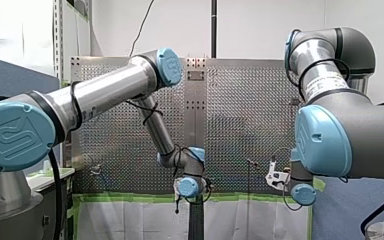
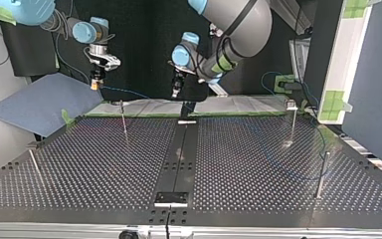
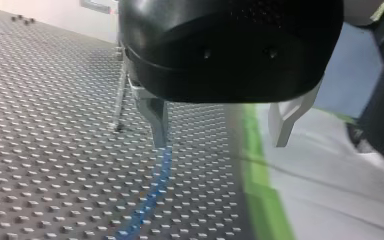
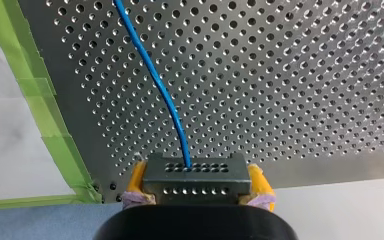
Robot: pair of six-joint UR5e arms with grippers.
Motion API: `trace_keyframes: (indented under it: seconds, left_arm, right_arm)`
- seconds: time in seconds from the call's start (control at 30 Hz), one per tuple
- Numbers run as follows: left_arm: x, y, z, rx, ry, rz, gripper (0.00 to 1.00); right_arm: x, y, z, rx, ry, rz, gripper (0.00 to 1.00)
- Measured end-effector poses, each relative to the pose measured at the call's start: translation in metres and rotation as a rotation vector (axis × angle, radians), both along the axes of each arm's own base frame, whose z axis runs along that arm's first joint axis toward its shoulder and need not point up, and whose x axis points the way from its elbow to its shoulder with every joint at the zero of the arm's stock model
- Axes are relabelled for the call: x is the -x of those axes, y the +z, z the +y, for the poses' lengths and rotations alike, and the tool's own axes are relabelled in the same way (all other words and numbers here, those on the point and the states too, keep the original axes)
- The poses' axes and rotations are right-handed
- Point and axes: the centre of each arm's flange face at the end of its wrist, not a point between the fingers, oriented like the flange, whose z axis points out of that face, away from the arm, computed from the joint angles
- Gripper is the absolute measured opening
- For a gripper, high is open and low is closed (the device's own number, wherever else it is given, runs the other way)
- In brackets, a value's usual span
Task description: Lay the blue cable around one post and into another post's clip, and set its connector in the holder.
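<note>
The perforated table [image 2: 104, 169] fills my top view, with thin posts [image 2: 124, 122] standing on it. My left gripper [image 3: 220, 132] hangs low near the table's taped far edge, its metal fingers spread wide and holding nothing. My right gripper [image 4: 198, 187] hovers by that same edge, yellow pads clamped on the dark connector [image 4: 195, 172]. The blue cable [image 4: 155, 85] runs from the connector out across the table.

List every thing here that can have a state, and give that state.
Left gripper, open, above the blue cable.
Right gripper, shut on the connector.
Connector, held in the air.
Blue cable, one end lifted, the rest lying on the table.
Posts, upright.
</note>
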Motion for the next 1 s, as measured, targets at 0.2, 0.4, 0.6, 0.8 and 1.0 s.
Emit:
trace_keyframes:
  seconds: [0.2,0.4,0.6,0.8,1.0]
  left_arm:
    - [-0.005,0.012,-0.002,0.017,0.004,-0.018,1.00]
    - [-0.010,0.009,0.001,0.024,0.022,-0.029,1.00]
    - [-0.019,0.004,0.004,0.025,0.045,-0.038,1.00]
    - [-0.033,0.013,0.001,0.029,0.065,-0.062,1.00]
    - [-0.039,0.017,0.000,0.022,0.071,-0.076,1.00]
  right_arm:
    - [-0.002,0.000,0.001,0.000,0.003,0.001,0.00]
    - [-0.003,0.000,0.000,0.001,0.004,0.001,0.00]
    - [-0.004,0.000,0.000,0.001,0.006,0.002,0.00]
    - [-0.005,0.000,0.001,-0.003,0.006,0.012,0.00]
    - [-0.005,0.000,0.001,-0.005,0.006,0.014,0.00]
